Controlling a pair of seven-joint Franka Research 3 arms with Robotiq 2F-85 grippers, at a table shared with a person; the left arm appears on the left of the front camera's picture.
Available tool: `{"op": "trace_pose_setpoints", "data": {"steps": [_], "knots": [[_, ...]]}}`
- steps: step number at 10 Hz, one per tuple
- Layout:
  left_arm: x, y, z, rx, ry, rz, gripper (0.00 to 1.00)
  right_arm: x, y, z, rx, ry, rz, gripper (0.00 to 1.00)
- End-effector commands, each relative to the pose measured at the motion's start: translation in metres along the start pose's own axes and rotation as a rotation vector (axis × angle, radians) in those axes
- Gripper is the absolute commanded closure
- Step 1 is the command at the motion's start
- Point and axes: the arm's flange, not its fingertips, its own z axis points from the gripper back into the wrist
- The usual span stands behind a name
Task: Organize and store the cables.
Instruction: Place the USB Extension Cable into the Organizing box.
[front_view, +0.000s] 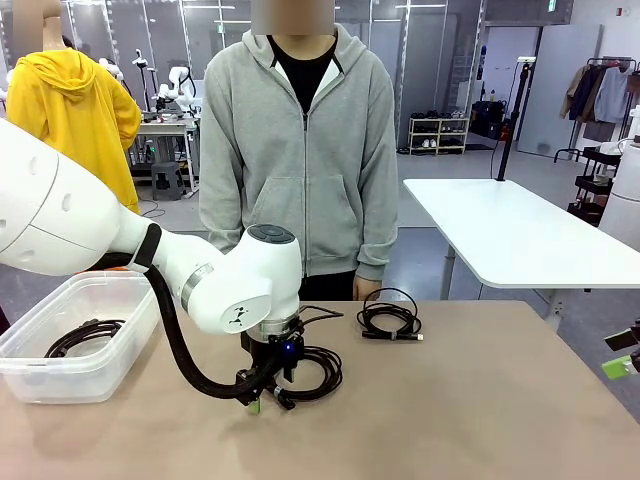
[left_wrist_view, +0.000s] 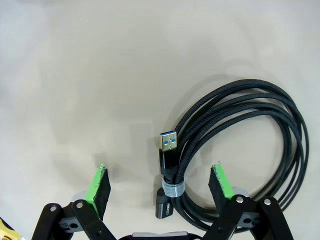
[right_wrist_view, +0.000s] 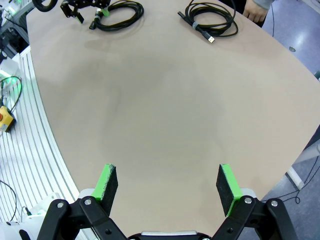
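The left gripper (left_wrist_view: 160, 170) straddles the strapped plug end of the coiled cable (left_wrist_view: 197, 132), jaws apart, gripping nothing; its fingers hide the coil's lower edge. The right gripper (right_wrist_view: 167, 172) gapes empty.

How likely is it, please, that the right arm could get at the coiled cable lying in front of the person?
Probably yes. The right gripper sits open near the table's edge, and only bare tabletop lies between it and that cable; the left arm is occupied over the other coil.
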Motion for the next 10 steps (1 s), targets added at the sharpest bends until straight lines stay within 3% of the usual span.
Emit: {"op": "trace_pose_setpoints", "data": {"steps": [1, 2, 3, 5, 6, 8, 10], "knots": [[-0.0006, -0.0067, 0.0003, -0.007, 0.013, -0.007, 0.5, 0.0029, 0.0016, 0.0006, 0.004, -0.01, -0.025, 0.0], [-0.0018, -0.0066, 0.0017, -0.007, 0.01, -0.012, 0.6, 0.0029, 0.0016, 0.0006, 0.004, -0.01, -0.025, 0.0], [-0.0019, -0.006, 0.0029, -0.007, 0.014, -0.009, 1.0, 0.0029, 0.0016, 0.0006, 0.004, -0.01, -0.025, 0.0], [-0.0025, -0.0047, 0.0027, -0.016, 0.048, -0.009, 1.0, 0.0029, 0.0016, 0.0006, 0.004, -0.01, -0.025, 0.0], [-0.0028, -0.0048, 0.0028, -0.016, 0.052, -0.007, 0.86, 0.0029, 0.0016, 0.0006, 0.004, -0.01, -0.025, 0.0], [-0.0023, -0.0043, 0.0049, -0.018, 0.052, -0.001, 1.0, 0.0029, 0.0016, 0.0006, 0.004, -0.01, -0.025, 0.0], [-0.0021, -0.0044, 0.0058, -0.014, 0.055, 0.001, 1.0, 0.0029, 0.0016, 0.0006, 0.004, -0.01, -0.025, 0.0]]}}
